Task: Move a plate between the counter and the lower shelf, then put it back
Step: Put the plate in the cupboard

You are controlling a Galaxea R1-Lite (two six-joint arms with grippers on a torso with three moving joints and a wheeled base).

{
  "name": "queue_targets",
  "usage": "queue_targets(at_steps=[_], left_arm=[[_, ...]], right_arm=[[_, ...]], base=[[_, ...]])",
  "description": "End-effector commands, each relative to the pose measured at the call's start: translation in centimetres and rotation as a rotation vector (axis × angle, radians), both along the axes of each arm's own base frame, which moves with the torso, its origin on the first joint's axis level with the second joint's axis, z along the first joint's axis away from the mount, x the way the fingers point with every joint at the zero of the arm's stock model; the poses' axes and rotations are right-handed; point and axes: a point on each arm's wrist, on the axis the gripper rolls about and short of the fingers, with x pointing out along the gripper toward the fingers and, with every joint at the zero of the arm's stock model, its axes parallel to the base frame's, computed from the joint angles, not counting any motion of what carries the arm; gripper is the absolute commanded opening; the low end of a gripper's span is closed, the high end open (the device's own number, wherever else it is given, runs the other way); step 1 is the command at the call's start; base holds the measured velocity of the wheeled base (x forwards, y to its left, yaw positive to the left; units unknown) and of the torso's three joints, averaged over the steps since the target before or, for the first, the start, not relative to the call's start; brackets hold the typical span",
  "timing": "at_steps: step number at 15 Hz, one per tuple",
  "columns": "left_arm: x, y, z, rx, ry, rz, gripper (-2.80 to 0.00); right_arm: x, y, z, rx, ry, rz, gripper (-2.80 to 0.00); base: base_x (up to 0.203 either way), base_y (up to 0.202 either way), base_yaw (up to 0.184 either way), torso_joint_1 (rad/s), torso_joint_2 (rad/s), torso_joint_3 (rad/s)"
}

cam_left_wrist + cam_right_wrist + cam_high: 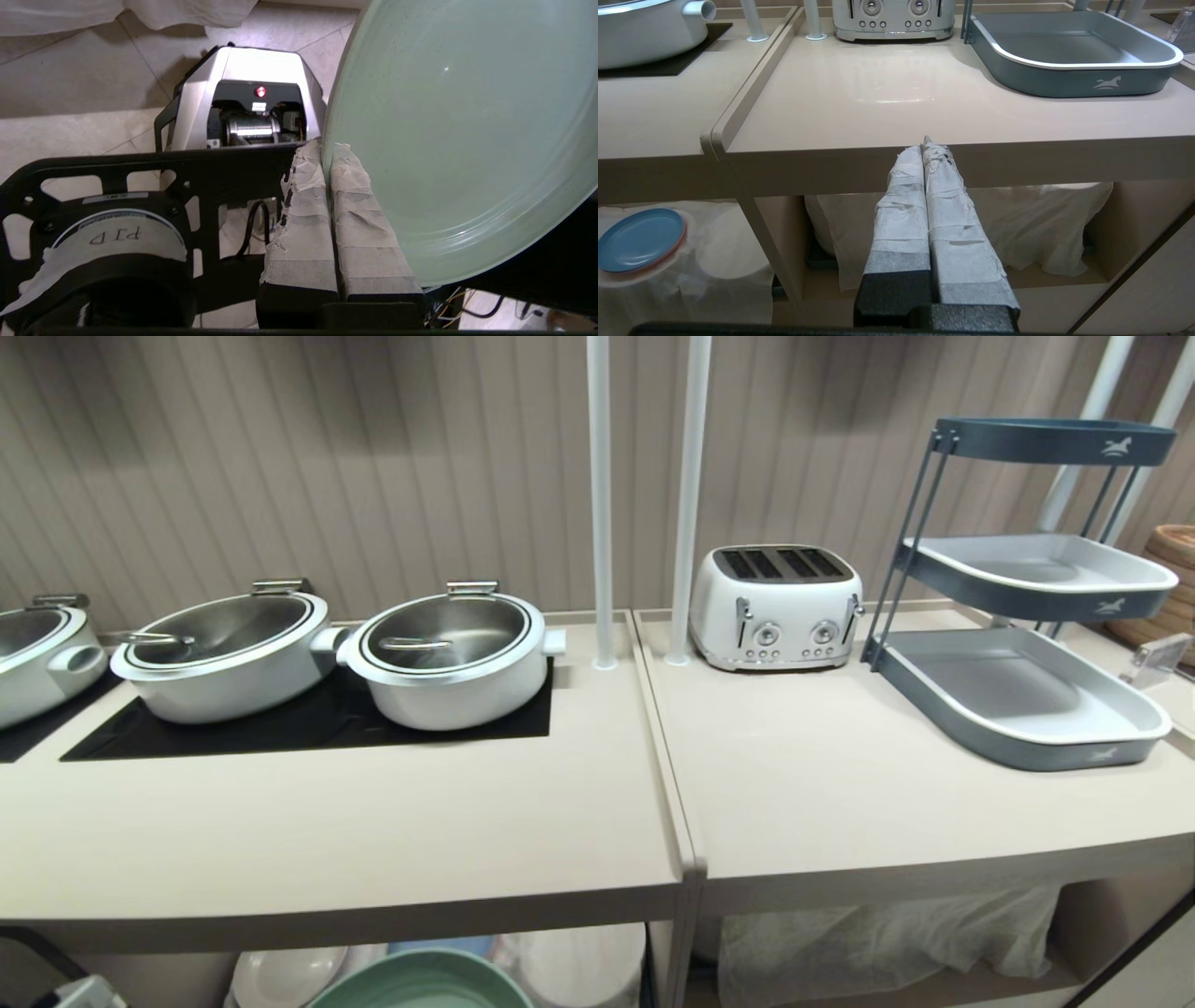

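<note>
The left pincer (326,154) is clenched on the rim of the green plate (458,135), its taped fingers (303,219) pinching the edge. In the head view the plate (420,982) shows below the front edge of the surface (327,840), in front of the lower shelf (691,289), where a blue plate (640,239) lies on a white cloth (728,275). Two white pots (448,658) stand on the black panel (308,728) toward the surface's back edge. The right pincer (926,145) is pressed closed and empty, pointing at the front edge of the adjoining slab (887,93), which carries a toaster (775,607) and a tray rack (1022,695).
</note>
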Motion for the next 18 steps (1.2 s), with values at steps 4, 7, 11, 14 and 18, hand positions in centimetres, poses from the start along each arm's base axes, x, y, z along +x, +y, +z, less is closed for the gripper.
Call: queue_targets(at_steps=[4, 7, 11, 14, 18], left_arm=[[-0.26, 0.11, -0.06, 0.003, 0.005, -0.017, -2.8], [-0.22, 0.08, -0.02, 0.005, 0.001, -0.014, -2.8], [-0.21, 0.14, -0.18, 0.008, 0.01, 0.011, -2.8], [0.03, 0.12, -0.3, 0.013, 0.033, 0.058, -2.8], [0.56, 0.04, -0.28, 0.023, 0.052, 0.116, -2.8]], right_arm=[[0.0, 0.0, 0.0, -0.001, 0.0, 0.0, -2.8], [0.0, 0.0, 0.0, -0.001, 0.0, 0.001, -2.8], [0.0, 0.0, 0.0, -0.001, 0.0, 0.001, -2.8], [0.0, 0.0, 0.0, 0.001, 0.0, 0.0, -2.8], [0.0, 0.0, 0.0, -0.001, 0.0, 0.0, -2.8]], base=[[0.0, 0.0, 0.0, 0.0, 0.0, 0.0], [0.0, 0.0, 0.0, 0.0, 0.0, 0.0], [0.0, 0.0, 0.0, 0.0, 0.0, 0.0], [0.0, 0.0, 0.0, 0.0, 0.0, 0.0], [0.0, 0.0, 0.0, 0.0, 0.0, 0.0]])
